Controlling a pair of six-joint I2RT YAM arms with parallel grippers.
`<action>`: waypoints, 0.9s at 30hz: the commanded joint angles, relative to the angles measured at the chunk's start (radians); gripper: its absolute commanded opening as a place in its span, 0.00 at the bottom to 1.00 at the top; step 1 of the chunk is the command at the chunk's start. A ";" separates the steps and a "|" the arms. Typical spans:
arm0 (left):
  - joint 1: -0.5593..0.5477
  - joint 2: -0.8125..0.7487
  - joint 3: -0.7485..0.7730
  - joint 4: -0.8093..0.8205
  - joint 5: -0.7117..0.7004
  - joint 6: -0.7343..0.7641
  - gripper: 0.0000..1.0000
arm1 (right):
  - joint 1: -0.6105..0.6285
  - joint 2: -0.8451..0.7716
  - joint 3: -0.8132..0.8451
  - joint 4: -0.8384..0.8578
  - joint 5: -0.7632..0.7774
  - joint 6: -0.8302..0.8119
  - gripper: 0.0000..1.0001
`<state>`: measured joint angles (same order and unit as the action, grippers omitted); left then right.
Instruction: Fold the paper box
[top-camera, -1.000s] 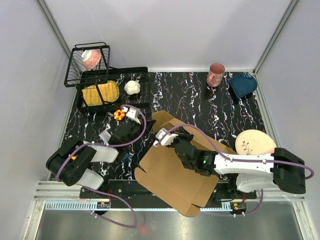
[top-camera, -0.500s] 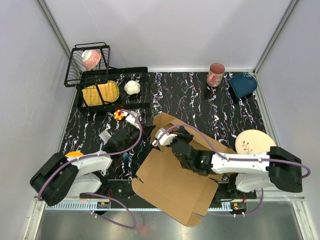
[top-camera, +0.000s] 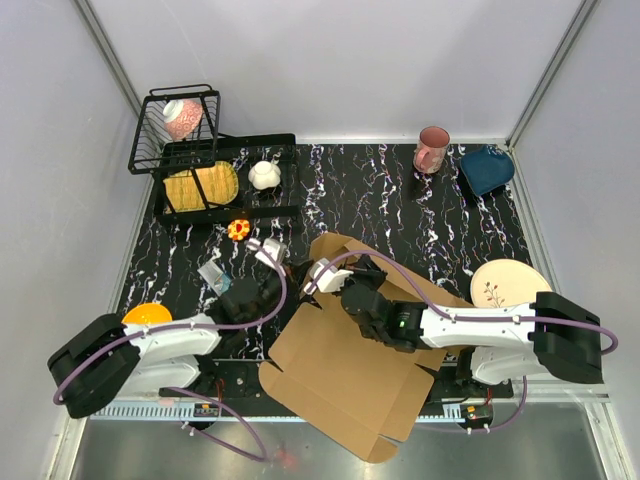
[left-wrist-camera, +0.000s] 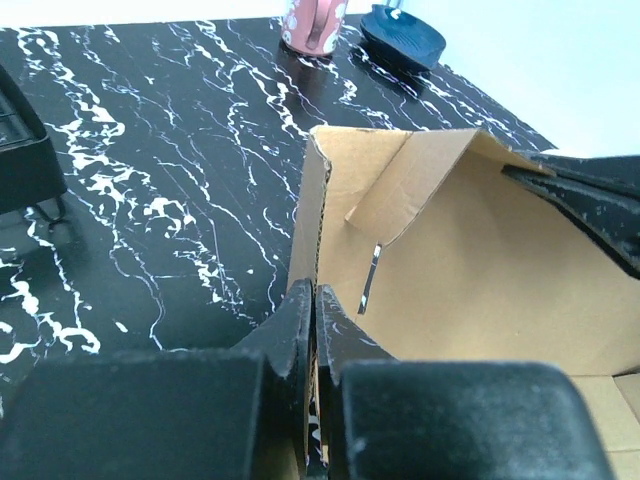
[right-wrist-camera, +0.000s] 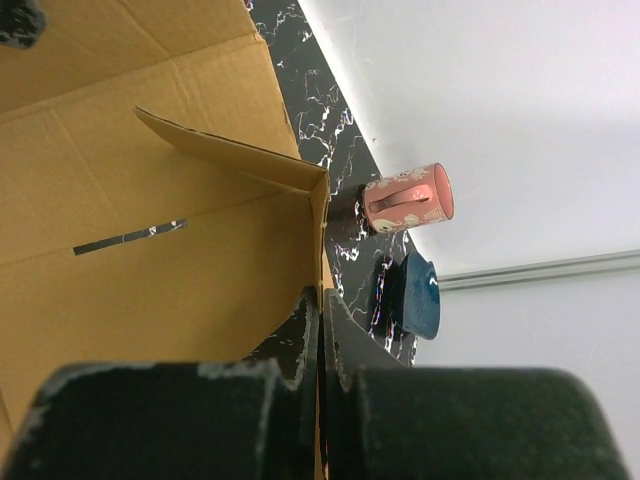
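The paper box (top-camera: 350, 375) is a large brown cardboard sheet lying in the middle of the table, with its far flaps raised. My left gripper (top-camera: 296, 277) is at the box's left edge. In the left wrist view, the left gripper (left-wrist-camera: 314, 305) is shut on the thin edge of an upright cardboard wall (left-wrist-camera: 312, 215). My right gripper (top-camera: 345, 268) is at the far raised part. In the right wrist view, the right gripper (right-wrist-camera: 321, 305) is shut on the edge of another upright wall (right-wrist-camera: 321, 225), with the box's inside (right-wrist-camera: 150, 230) to its left.
A black dish rack (top-camera: 200, 150) with a yellow item stands at the back left. A pink mug (top-camera: 432, 148) and a blue bowl (top-camera: 487, 168) sit at the back right, and a patterned plate (top-camera: 508, 283) at the right. A small orange toy (top-camera: 238, 229) lies near the rack.
My left arm has moved slightly toward the near side at the box's left edge, and its gripper has closed on the cardboard. The box has shifted slightly left. The right gripper has kept its hold.
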<state>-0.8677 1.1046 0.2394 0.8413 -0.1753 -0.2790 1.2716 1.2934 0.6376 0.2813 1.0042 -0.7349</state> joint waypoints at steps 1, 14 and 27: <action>-0.080 -0.046 -0.081 0.338 -0.139 0.031 0.00 | 0.032 -0.011 -0.006 -0.030 -0.032 0.022 0.00; -0.240 0.055 -0.157 0.558 -0.243 -0.011 0.00 | 0.092 0.139 -0.118 0.384 0.123 -0.277 0.00; -0.393 0.407 -0.164 0.825 -0.317 -0.097 0.00 | 0.138 0.201 -0.171 0.721 0.204 -0.440 0.00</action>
<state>-1.1950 1.3624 0.0788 1.4078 -0.5079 -0.2871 1.3735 1.4357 0.5106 0.7818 1.1759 -1.1160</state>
